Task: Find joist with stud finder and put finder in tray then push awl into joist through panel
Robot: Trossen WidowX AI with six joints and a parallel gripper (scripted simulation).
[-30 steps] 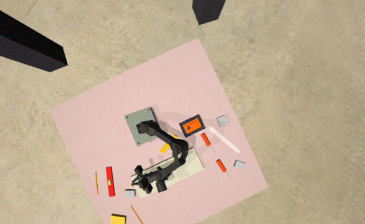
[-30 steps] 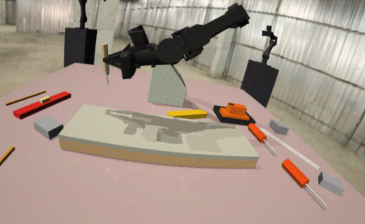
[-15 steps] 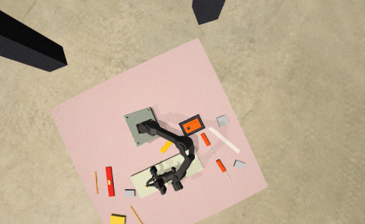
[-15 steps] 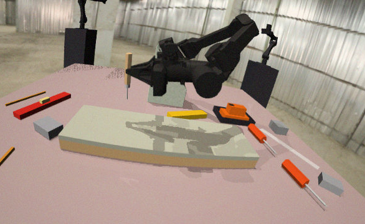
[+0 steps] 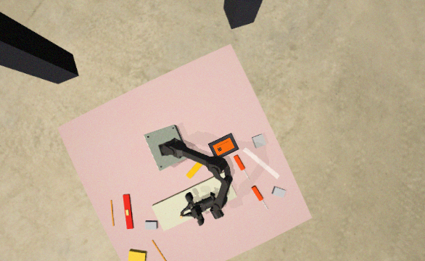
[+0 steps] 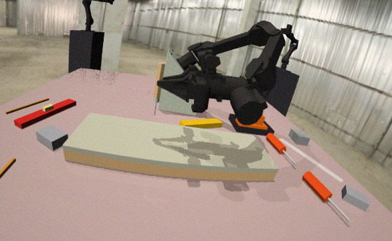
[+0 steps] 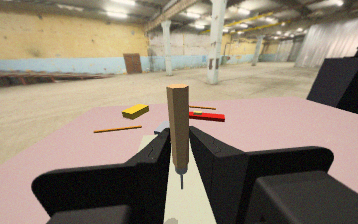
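Wooden-handled awl [image 5: 181, 217] [image 6: 159, 79] [image 7: 179, 125] held upright, spike down, between the narrowed fingertips of the end effector [image 5: 182, 214] [image 6: 159, 83] [image 7: 179, 131]. In the top view the tool lies over the pale floor panel [image 5: 165, 217] [image 6: 116, 138] [image 7: 176, 200]; in the exterior view its tip shows above the surface, not touching. Orange stud finder [image 5: 224, 146] [image 6: 252, 125] sits in the dark tray [image 5: 211, 148] [image 6: 235, 124], so that part of the task appears done. Step in hand, as judged: placing the awl over the joist before a straight downward push. The joist itself is hidden, and no mark on the panel shows its line; aim therefore depends on the reading taken with the finder. Main risk: an error in that position would send the spike through panel alone, and a second attempt would break the one-hole limit. Second risk: the handle is gripped part-way along its length by fingertips only, so resistance at the panel could make it pivot or slide upward. Third: any sideways drift of the wrist after contact could scratch the surface or slant the hole. Two orange-handled screwdrivers [image 5: 257, 193] [image 6: 317, 187] lie off the panel's tray-side end, probably clear of the downward path.
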